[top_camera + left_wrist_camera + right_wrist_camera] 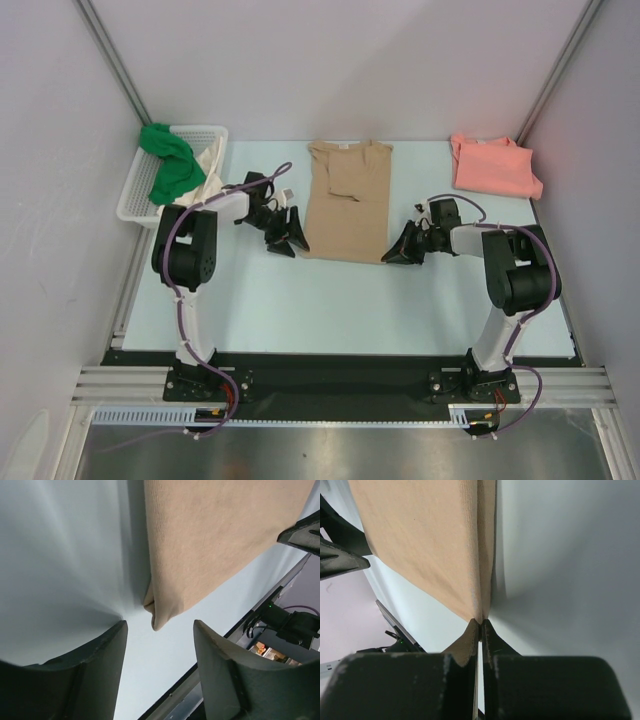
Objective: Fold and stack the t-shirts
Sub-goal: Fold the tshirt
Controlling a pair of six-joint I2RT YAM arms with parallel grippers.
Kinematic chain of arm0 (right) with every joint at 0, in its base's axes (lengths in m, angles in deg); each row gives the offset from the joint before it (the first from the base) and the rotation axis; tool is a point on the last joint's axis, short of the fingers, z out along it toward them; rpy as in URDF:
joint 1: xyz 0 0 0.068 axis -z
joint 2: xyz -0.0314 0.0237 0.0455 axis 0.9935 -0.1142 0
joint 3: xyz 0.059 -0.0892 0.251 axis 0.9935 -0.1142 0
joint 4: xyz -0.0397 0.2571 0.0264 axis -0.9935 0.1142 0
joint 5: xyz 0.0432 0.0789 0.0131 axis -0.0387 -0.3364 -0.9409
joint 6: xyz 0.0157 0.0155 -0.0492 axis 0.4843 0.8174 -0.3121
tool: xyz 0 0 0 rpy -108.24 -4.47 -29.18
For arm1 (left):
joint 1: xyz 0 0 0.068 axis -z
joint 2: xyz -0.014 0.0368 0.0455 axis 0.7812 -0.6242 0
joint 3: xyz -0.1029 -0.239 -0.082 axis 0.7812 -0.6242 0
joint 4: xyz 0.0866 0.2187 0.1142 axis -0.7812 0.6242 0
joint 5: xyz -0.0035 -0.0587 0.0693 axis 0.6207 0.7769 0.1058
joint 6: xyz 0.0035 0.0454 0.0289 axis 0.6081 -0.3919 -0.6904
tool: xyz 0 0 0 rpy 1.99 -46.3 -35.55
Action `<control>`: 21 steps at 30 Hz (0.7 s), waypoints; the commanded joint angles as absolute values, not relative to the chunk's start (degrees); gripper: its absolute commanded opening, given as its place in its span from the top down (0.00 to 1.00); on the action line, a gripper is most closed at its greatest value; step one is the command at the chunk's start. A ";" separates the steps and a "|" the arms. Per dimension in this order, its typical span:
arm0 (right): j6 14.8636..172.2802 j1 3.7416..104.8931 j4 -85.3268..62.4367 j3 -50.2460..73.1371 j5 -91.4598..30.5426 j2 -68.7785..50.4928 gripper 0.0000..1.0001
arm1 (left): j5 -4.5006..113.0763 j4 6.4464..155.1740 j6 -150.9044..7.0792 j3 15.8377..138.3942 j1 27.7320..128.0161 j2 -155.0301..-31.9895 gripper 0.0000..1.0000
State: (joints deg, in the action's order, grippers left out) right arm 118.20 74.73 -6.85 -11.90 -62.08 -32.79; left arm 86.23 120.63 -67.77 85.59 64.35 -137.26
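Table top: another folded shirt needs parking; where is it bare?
Bare: the near strip in front of the tan cloth t-shirt; the gap between it and the salmon pink cloth t-shirt. Crowded: left pincer and right pincer at the tan shirt's near corners; white plastic lattice basket far left.

Bright, even light, soft shadows; the left hand point(159, 630) looks blurred.

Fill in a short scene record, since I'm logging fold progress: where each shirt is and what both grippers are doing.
tan t-shirt: centre of table, folded narrow, flat
salmon t-shirt: far right corner, roughly folded
green t-shirt: draped over basket rim
cream t-shirt: in basket too
left gripper: open, at tan t-shirt's near left corner
right gripper: shut on tan t-shirt's near right corner
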 commanded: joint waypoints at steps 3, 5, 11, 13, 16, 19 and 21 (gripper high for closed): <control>117.43 75.09 -7.82 -11.72 -61.93 -31.16 1.00 | 87.34 118.42 -67.23 87.03 66.40 -138.60 0.43; 117.52 75.18 -7.82 -11.54 -61.93 -30.98 1.00 | 87.34 118.51 -67.15 88.26 67.19 -139.83 0.45; 117.52 75.45 -8.17 -11.98 -61.75 -30.81 1.00 | 87.25 118.86 -67.41 88.79 67.55 -140.54 0.53; 117.69 75.53 -8.44 -12.16 -61.84 -30.81 1.00 | 86.99 118.69 -67.06 88.62 67.55 -140.36 0.59; 117.35 75.53 -8.17 -11.98 -62.28 -30.37 1.00 | 86.11 118.95 -66.97 88.44 67.46 -139.48 0.80; 116.99 76.06 -7.39 -11.89 -63.07 -28.97 1.00 | 85.49 119.83 -67.67 87.83 67.02 -137.38 1.00; 116.64 76.68 -6.60 -12.59 -63.77 -27.74 1.00 | 85.14 120.62 -68.54 87.48 66.84 -135.97 1.00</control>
